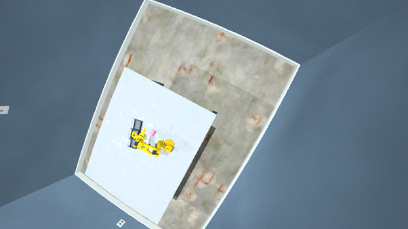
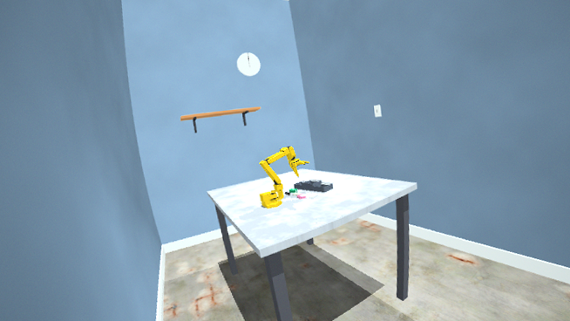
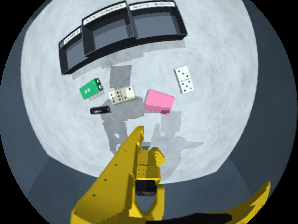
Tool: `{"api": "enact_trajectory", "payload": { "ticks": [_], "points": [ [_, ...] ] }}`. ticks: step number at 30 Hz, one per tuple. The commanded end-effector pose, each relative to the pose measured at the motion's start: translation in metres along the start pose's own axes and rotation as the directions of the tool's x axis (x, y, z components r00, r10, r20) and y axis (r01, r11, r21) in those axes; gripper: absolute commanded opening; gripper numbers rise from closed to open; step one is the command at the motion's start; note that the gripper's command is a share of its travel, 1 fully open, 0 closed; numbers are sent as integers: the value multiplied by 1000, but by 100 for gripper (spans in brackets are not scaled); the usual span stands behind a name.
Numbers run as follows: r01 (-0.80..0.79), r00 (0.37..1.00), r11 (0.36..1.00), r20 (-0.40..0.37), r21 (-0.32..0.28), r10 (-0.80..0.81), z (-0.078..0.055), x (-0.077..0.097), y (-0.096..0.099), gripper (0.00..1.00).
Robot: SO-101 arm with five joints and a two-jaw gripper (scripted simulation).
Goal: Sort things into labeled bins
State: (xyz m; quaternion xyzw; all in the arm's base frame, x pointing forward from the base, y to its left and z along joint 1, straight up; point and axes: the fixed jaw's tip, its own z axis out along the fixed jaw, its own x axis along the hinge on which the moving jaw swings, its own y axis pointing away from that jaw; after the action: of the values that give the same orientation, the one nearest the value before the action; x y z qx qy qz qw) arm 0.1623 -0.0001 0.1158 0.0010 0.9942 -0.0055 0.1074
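yellow arm (image 1: 149, 149) (image 2: 274, 155) bent, raised; gripper (image 1: 141, 133) (image 2: 302, 169) (image 3: 205, 157) wide open, seemingly tilted downward.

In the top view, you find the yellow arm (image 1: 147, 148) covering part of the dark bins (image 1: 137, 124). Your exterior view leaves their labels too small to read. In your wrist view, the bottom edge cuts off the gripper (image 3: 204, 156).

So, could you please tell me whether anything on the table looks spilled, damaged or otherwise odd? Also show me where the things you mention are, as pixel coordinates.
Nothing looks spilled or damaged. The dominoes (image 3: 122, 95) (image 3: 184, 80) and pink block (image 3: 159, 101) (image 1: 152, 132) (image 2: 301, 197) lie at differing angles outside the bins (image 3: 107, 35) (image 2: 313, 186), which seems ordinary for unfinished sorting.
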Motion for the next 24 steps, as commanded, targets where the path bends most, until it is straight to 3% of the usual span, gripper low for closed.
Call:
{"api": "enact_trajectory", "payload": {
  "ticks": [1, 6, 13, 15, 24],
  "points": [
    [-12, 1000, 1000, 26, 1, 12, -4, -4, -1, 100],
    [2, 999, 1000, 53, 3, -2, -4, -13, -2, 100],
    [50, 986, 999, 156, 16, -51, 0, -48, -3, 100],
    [50, 986, 999, 156, 16, -51, 0, -48, -3, 100],
    [101, 956, 994, 271, 42, -109, 6, -87, -4, 100]
  ]
}}
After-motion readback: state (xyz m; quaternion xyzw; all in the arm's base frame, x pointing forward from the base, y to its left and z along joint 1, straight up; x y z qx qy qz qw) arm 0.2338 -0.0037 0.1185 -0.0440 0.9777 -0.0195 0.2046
